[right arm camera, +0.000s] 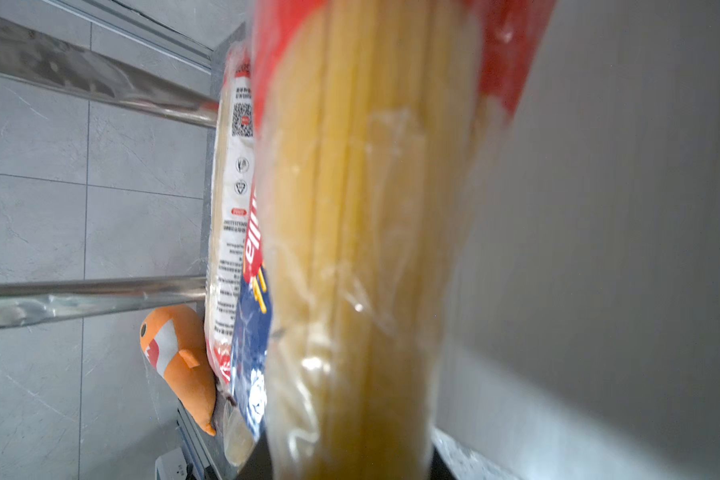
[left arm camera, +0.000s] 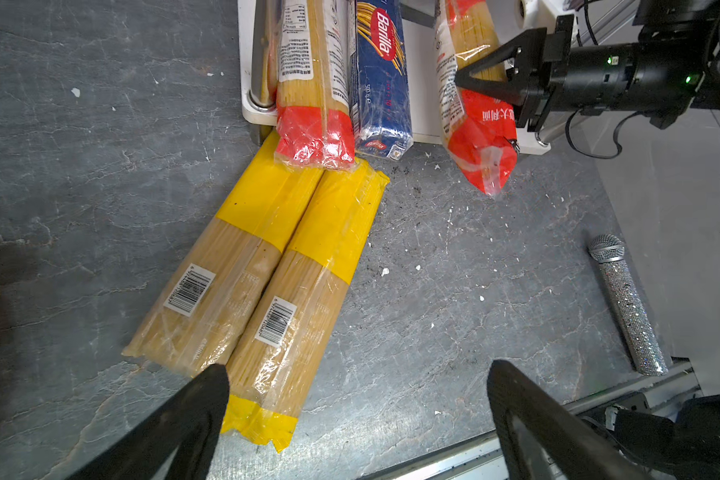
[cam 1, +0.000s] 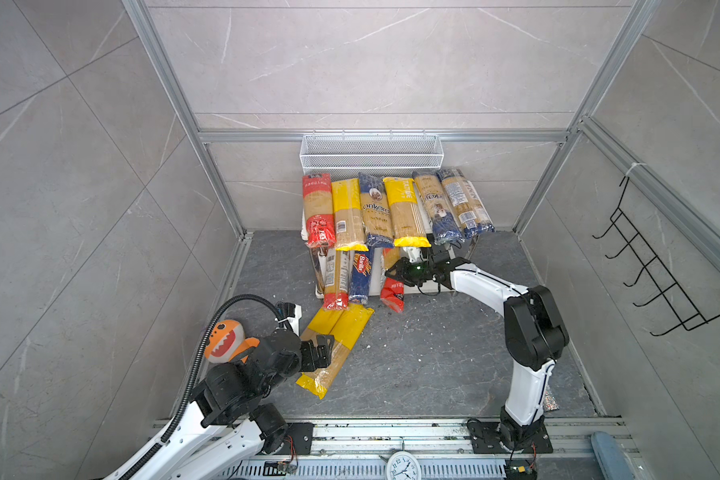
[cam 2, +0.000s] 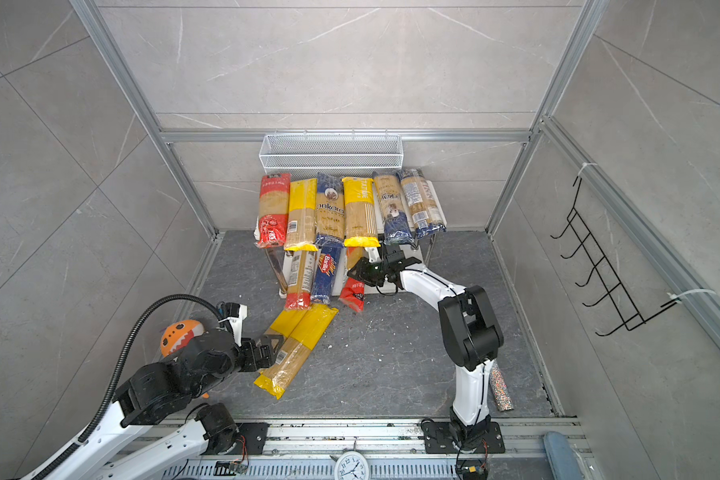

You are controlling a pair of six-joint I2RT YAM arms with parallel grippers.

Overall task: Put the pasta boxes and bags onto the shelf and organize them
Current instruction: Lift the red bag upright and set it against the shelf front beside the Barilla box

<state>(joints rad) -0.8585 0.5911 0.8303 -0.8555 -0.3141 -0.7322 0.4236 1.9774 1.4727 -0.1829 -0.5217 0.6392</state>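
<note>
Several pasta packets [cam 1: 395, 208] [cam 2: 329, 208] lie side by side on the top board of the white shelf [cam 1: 376, 272] [cam 2: 342, 274]. Out of its lower tier stick a red-ended packet [cam 1: 335, 286], a blue Barilla packet [left arm camera: 381, 75] and another red-ended packet [cam 1: 393, 291] [left arm camera: 479, 137] [right arm camera: 362, 249]. My right gripper [cam 1: 395, 270] [cam 2: 356, 270] is shut on that last one, beside the lower board. Two yellow-ended packets [cam 1: 350, 328] [cam 2: 304, 332] [left arm camera: 267, 270] lie together on the floor. My left gripper [cam 1: 316, 353] [left arm camera: 356, 372] hangs open over their near ends.
An orange plush toy [cam 1: 225, 338] [cam 2: 179, 334] sits by the left arm. A glitter microphone [left arm camera: 624, 299] [cam 2: 500, 386] lies near the right arm's base. A white mesh basket [cam 1: 371, 153] hangs behind the shelf, a black hook rack [cam 1: 657, 274] on the right wall.
</note>
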